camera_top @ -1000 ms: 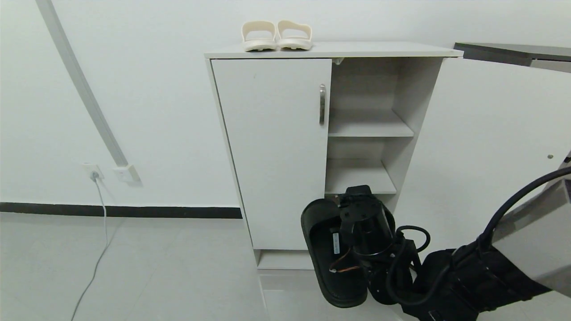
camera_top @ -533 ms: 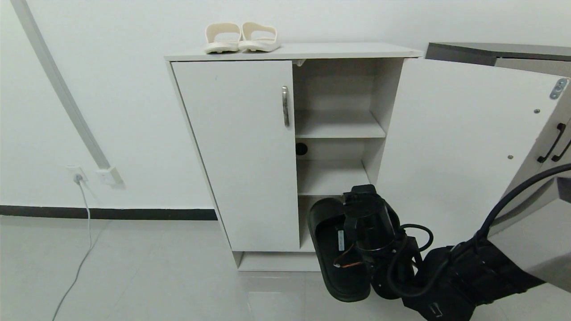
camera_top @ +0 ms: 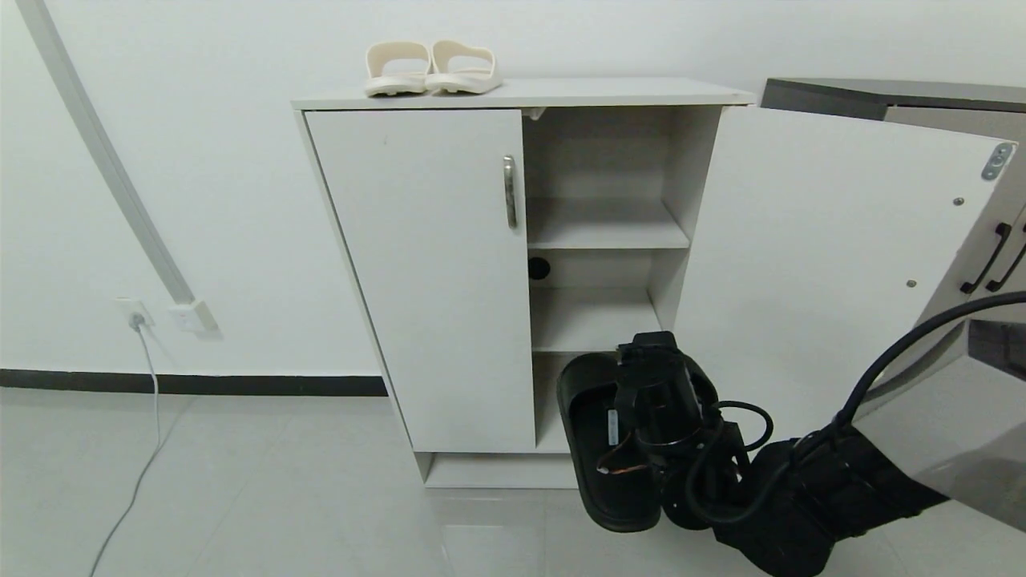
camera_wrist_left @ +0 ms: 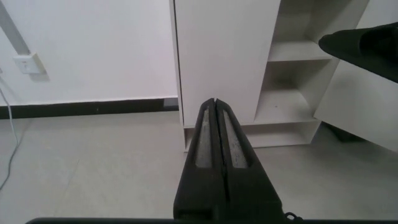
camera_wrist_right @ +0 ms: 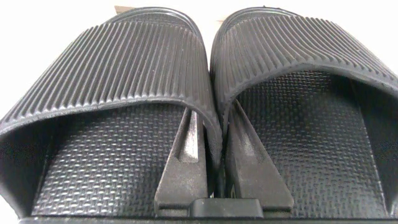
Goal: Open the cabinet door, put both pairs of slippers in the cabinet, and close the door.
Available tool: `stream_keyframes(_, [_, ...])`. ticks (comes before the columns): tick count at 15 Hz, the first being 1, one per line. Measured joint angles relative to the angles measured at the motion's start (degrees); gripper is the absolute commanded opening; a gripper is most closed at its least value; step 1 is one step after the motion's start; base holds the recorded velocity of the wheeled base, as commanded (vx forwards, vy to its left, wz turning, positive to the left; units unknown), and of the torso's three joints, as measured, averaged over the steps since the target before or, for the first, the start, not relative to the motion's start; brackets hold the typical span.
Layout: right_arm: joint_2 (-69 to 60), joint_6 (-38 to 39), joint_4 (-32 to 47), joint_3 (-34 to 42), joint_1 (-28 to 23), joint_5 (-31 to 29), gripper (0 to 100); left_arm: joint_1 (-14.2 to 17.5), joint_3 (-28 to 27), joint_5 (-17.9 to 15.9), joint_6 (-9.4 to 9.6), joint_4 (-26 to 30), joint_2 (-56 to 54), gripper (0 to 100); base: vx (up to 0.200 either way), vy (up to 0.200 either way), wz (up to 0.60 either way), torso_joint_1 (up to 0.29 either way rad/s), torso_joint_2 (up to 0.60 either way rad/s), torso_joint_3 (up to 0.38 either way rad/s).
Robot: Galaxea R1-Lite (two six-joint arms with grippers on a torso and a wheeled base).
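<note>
Head view: white two-door laminate cabinet [camera_top: 609, 90] against the wall, left door [camera_top: 425, 272] closed (metal handle on its inner edge), right door [camera_top: 809, 264] swung wide open. Pair of cream slide slippers [camera_top: 433, 68] sits on the cabinet top. Right tool [camera_top: 644, 377] holds the pair of black rubber slide slippers [camera_top: 597, 441] up on end, just in front of the bottom compartment [camera_top: 551, 409], not yet inside.

Left wrist view: left tool [camera_wrist_left: 214, 112] clenched on nothing, well back from the cabinet.

Right wrist view: right tool's fingers [camera_wrist_right: 186, 155] clamp the two inner strap edges together.

Judgement: the step is loading the black pair. Keep the pinch firm and go straight through the open half, clear of the closed door's edge. Set the soles flat before letting go, leaving room for the cream pair.
</note>
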Motion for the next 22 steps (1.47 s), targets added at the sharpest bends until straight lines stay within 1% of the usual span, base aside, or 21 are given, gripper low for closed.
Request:
stream_keyframes(3, [0.88,0.09,0.04,-1.06,0.04,0.0,0,0.0,0.0,-0.09,0.52,-0.02,0.0,0,0.0,0.0,0.0,0.0,0.0,0.0])
stream_keyframes(9, [3.33,1.37,0.04,-2.79,0.15,0.11,0,0.0,0.02,-0.02,0.11,0.0,0.05,0,0.0,0.0,0.0,0.0,0.0,-0.012])
stream_keyframes(17, [8.68,2.52,0.28,-9.87,0.12,-0.15,0,0.0,0.0,-0.07,0.18,0.06,0.05,0,0.0,0.0,0.0,0.004,0.0,-0.181])
stream_keyframes(20, [11.7,3.23,0.33,-13.15,-0.74,-2.3,0,0.0,0.0,-0.02,0.2,0.05,0.06,0,0.0,0.0,0.0,0.004,0.0,-0.204])
stream_keyframes(22, [13.2,3.28,0.24,-14.48,-1.45,-2.74,0,0.0,0.0,0.0,0.2,0.05,0.06,0,0.0,0.0,0.0,0.007,0.0,-0.098])
